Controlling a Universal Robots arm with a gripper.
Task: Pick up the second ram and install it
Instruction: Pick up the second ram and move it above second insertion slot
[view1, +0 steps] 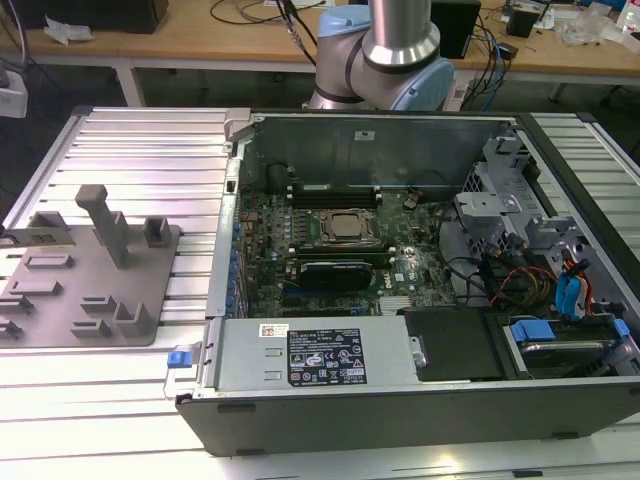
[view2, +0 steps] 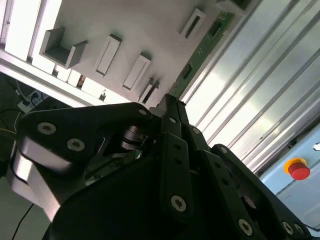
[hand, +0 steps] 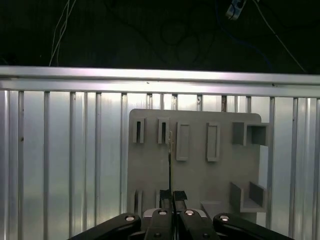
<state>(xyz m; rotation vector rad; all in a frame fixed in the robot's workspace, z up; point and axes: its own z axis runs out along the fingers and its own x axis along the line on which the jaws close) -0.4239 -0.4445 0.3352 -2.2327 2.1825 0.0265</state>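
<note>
The second ram (view2: 200, 55) is a thin green stick with dark chips, and it runs out from my fingertips. In the first wrist view the ram (hand: 170, 160) shows edge-on as a thin line above the grey tray (hand: 200, 175). My gripper (hand: 172, 196) is shut on it, jaws nearly together, and hangs above the tray (view2: 140, 30). In the second wrist view the gripper (view2: 169, 102) covers the ram's near end. At the exterior view's left edge one end of the ram (view1: 40, 237) pokes in over the tray (view1: 140, 290). Black memory slots (view1: 335, 195) lie beside the processor (view1: 345, 228).
The open computer case (view1: 400, 390) lies at the exterior view's right of the tray. An upright post (view1: 100, 215) and smaller blocks rise from the tray. The ribbed table's edge rail (hand: 160, 80) runs just beyond the tray, with dark floor past it. A red button (view2: 298, 169) is off the table.
</note>
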